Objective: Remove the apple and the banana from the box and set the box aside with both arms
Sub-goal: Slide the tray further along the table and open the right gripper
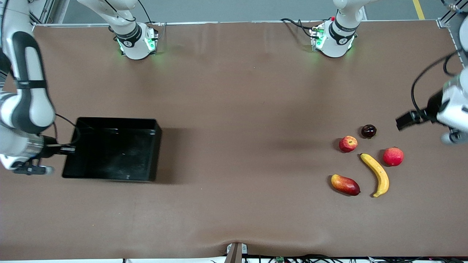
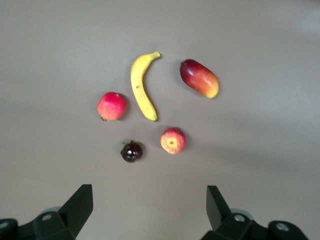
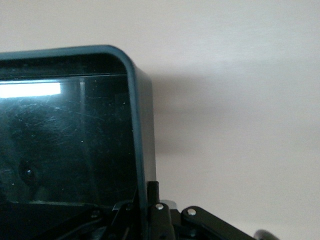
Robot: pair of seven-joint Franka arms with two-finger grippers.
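Box (image 1: 113, 149), a glossy black tray with low walls and scuffed floor, hangs in the air over the right arm's end of the table; the right gripper (image 1: 69, 149) pinches its end wall, one finger inside, one outside. Banana (image 1: 376, 174), long, curved and yellow, lies at the left arm's end, between a mango (image 1: 345, 185) and a pinkish-red fruit (image 1: 393, 156). Apple (image 1: 348, 144), small, red with a yellowish dimple, sits just farther from the front camera, beside a dark round fruit (image 1: 368, 131). The left gripper (image 2: 150, 207) hangs over bare table near them, fingers spread wide. No writing is readable.
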